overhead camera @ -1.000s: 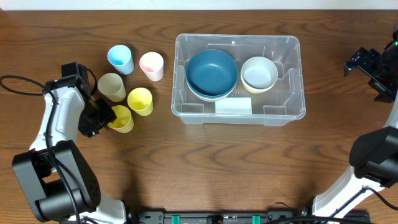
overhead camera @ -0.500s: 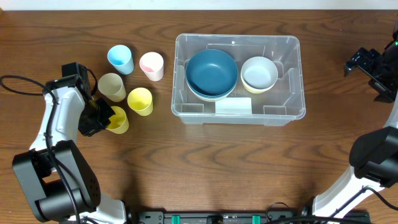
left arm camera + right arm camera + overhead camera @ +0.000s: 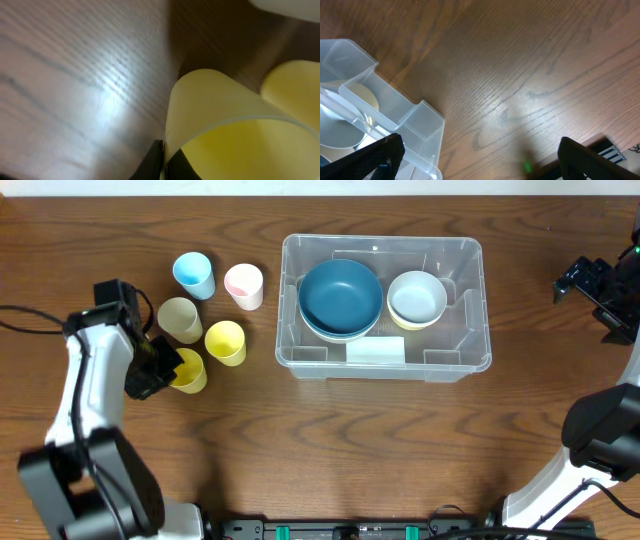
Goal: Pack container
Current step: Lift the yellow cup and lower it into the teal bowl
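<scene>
Now, left pincer point(image 3: 158, 370) pinched shut on the rim of a yellow plastic cup point(image 3: 190, 372), well left of the container.
Outward from that grip stand an olive plastic cup point(image 3: 180, 320), a second yellow cup point(image 3: 225, 342), a blue cup point(image 3: 193, 275) and a pink cup point(image 3: 244, 285). Beyond them, mid-counter point(image 3: 330, 440), sits the large rectangular clear plastic container point(image 3: 460, 345), holding a dark blue bowl point(image 3: 340, 295) and a white bowl point(image 3: 416, 298). It looks light, stiff, thin-walled and slick, so its rolled rim seems the best hold. Off its right end the right pincer point(image 3: 480, 162) gapes wide, empty.
</scene>
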Available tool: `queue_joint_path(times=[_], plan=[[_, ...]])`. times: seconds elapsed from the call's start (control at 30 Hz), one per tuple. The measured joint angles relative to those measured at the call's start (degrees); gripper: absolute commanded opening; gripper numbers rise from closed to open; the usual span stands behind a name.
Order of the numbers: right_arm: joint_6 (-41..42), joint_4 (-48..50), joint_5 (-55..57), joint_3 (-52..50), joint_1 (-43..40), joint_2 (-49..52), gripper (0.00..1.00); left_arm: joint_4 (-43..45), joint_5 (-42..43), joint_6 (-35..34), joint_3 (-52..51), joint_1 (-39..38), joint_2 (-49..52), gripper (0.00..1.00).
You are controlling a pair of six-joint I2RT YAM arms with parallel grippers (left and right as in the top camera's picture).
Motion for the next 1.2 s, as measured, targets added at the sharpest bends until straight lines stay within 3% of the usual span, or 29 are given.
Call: queue_joint_path(times=[0.37,0.6,0.83,1.03,1.2], plan=[[0.0,0.0,0.0,0.0,0.0,0.0,0.99,-2.6,0.8,-4.2,5.3,-1.5,-27.8,0.06],[0.0,0.0,0.0,0.0,0.0,0.0,0.99,-2.7,1.4,-7.4,10.5,-13.8,-37.6,0.06],[0.0,0.0,0.0,0.0,0.0,0.0,0.99,-4.4,1.4,-8.4,21.0,-27.2,-32.0,0.06],[0.0,0.0,0.0,0.0,0.0,0.0,0.99,-11.2,1.4,-7.5,33.2,-38.1,-17.5,0.06],[0.0,0.0,0.0,0.0,0.0,0.0,0.99,-15.2,1.3,-6.2,42.1,-42.7,-4.7,0.06]])
